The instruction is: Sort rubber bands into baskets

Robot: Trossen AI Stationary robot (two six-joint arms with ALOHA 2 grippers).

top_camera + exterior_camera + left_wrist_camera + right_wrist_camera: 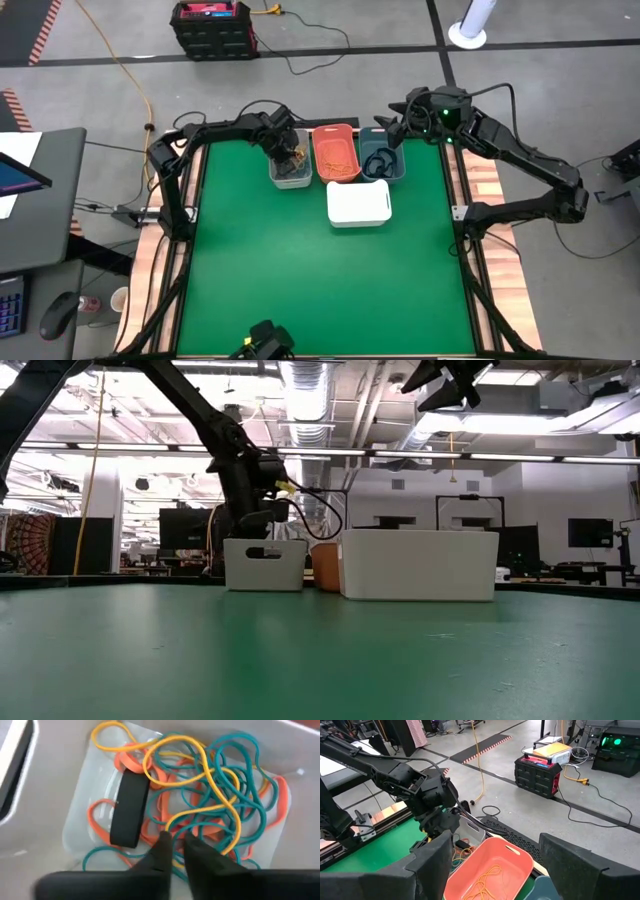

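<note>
Left hand (pixel 176 851) down in the light grey basket (pixel 291 172), fingers nearly pinched together in the rubber bands (pixel 200 800) tangle, grip unclear; lift slowly, single colour; right hand (pixel 485 870) gaping, empty above slate-blue basket.

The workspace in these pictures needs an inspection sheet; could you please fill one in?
Surface: green table, bare in front.
Job's things: grey basket holds tangled rubber bands; coral basket holds orange ones; slate-blue basket; white basket.
Clutter: nothing seen.
Grippers: left gripper down in grey basket, fingers pinching bands; right gripper open, raised by slate-blue basket.
Cables: yellow cord on floor.
Surroundings: black-red case.
</note>
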